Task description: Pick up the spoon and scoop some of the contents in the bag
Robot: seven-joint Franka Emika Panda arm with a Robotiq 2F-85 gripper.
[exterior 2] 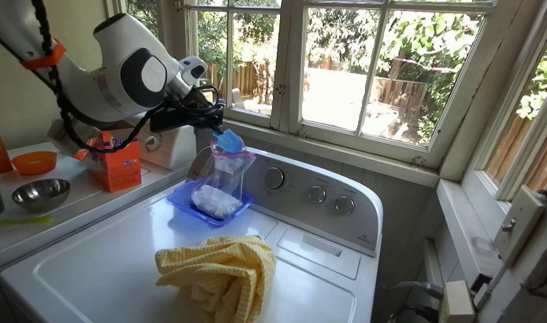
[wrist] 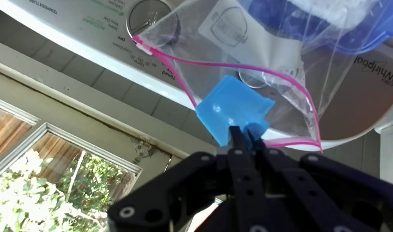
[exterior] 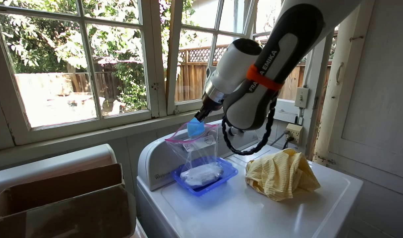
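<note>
At the gaping mouth of the clear zip-top bag (exterior: 204,153), the blue scoop (wrist: 230,101) that serves as the spoon overlaps the pink zip rim (wrist: 238,65); whether its lip is inside the plastic I cannot tell. Down in the bag lie the white, powdery-looking contents (exterior: 201,175), well apart from the lip: near six o'clock from it in an exterior view, between one and two o'clock in the wrist view. In the wrist view the blade points from the gripper (wrist: 243,134) towards eleven o'clock, so my judgement is that the coming move must swing it round towards the contents as well as lower it. The jaws are together, clamped on the blue scoop's near end; any handle is mostly hidden. In an exterior view the Franka arm (exterior: 280,49) enters from one o'clock, and the gripper slants, neither upright nor level, down towards seven. Under the bag sits a blue tray (exterior: 217,182), and between three and four o'clock from it lies a yellow striped cloth (exterior: 282,175)
</note>
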